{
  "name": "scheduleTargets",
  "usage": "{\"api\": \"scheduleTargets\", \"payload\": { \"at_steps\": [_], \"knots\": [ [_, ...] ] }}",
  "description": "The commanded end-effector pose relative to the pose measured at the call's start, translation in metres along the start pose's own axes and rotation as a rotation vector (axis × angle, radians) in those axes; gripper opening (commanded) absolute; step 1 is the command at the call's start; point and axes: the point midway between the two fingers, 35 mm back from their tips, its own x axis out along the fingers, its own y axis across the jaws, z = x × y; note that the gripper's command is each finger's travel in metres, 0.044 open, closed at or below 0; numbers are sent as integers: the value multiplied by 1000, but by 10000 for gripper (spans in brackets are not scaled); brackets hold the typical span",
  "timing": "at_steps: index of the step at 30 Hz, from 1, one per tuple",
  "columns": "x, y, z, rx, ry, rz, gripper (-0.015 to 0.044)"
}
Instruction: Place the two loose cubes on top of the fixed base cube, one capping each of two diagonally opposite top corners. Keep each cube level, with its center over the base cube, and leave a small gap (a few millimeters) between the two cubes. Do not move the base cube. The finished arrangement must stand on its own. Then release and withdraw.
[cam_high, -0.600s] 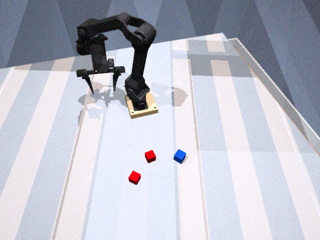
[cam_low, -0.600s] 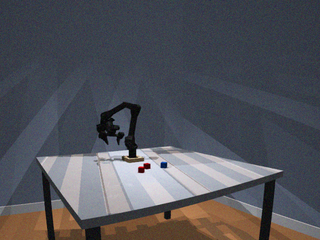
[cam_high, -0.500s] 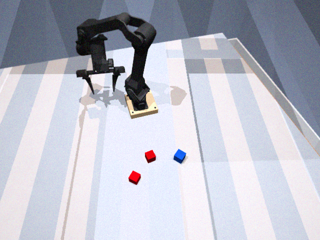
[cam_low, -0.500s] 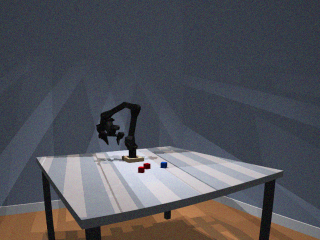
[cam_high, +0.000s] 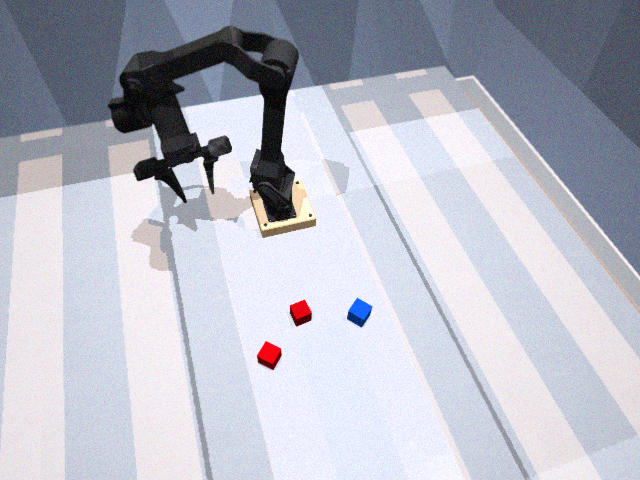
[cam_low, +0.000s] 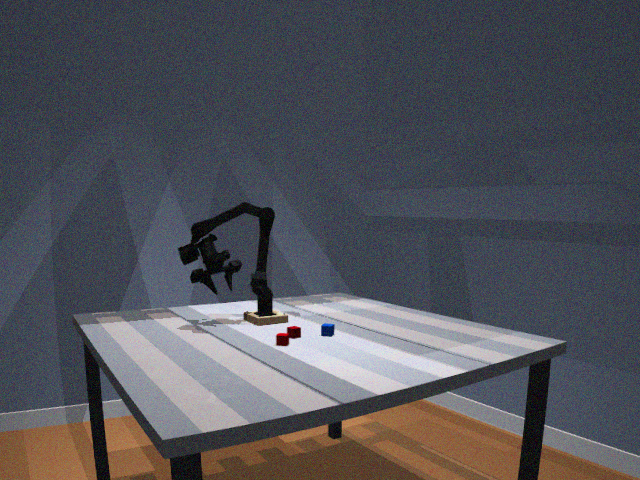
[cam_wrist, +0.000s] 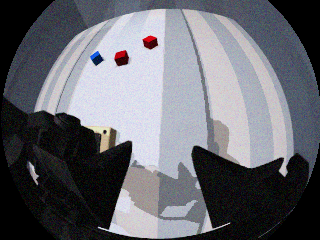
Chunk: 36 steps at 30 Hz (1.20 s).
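Counting three cubes sitting on the striped table (cam_high: 516, 310): closest, one red cube (cam_high: 269, 354); just behind it a second red cube (cam_high: 300, 312); off to the side one blue cube (cam_high: 359, 311), all apart, none stacked; further back, one arm standing on a tan base plate (cam_high: 306, 223); hanging above the table well away from the cubes, one gripper (cam_high: 197, 192), fingers partly spread, gripping nothing.
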Motion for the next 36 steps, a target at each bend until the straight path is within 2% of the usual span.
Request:
{"api": "scheduleTargets", "payload": {
  "at_steps": [1,17,36],
  "knots": [
    [5,-11,11,52,67,45,265],
    [37,-38,71,224,312,85,265],
    [91,-31,167,427,494,-76,265]
  ]
}}
